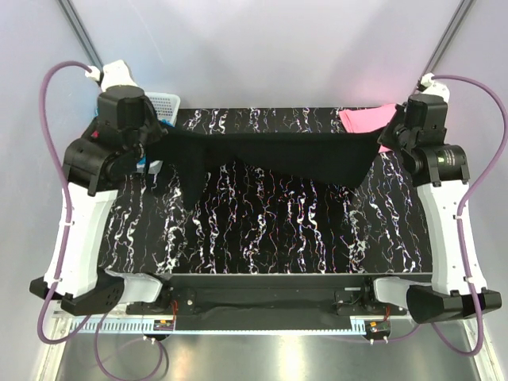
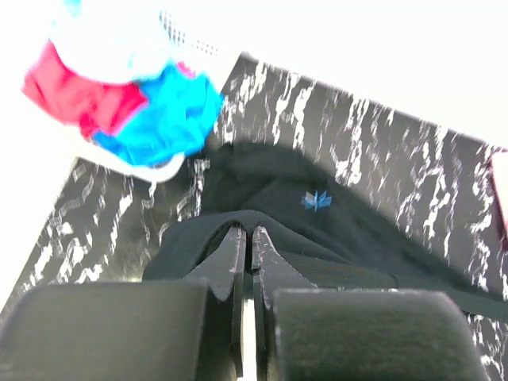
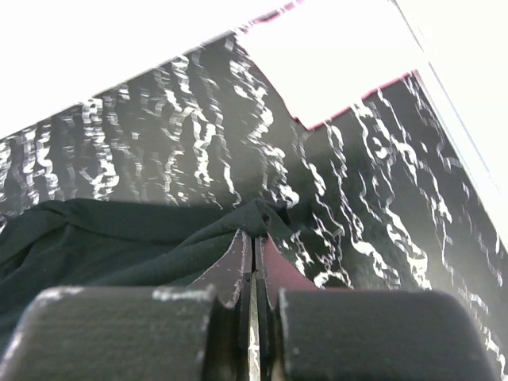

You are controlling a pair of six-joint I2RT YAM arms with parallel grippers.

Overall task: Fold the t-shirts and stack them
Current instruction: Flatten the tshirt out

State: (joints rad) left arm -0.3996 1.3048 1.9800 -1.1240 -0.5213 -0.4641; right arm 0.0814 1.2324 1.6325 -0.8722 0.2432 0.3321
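the large black cloth t-shirt (image 1: 278,155) hangs stretched across the far half of the black, white-veined desk (image 1: 270,238), its middle sagging. the left jaws are pinched tight on its left edge. the right jaws are pinched tight on its right edge, near the flat pink cloth t-shirt (image 1: 359,117). both grips look thin, so if the arms pull further apart, the cloth may slip free on one side. lowered unevenly, the slack middle could bunch, and the left end might snag the white plastic lattice basket (image 1: 163,103) beside it.
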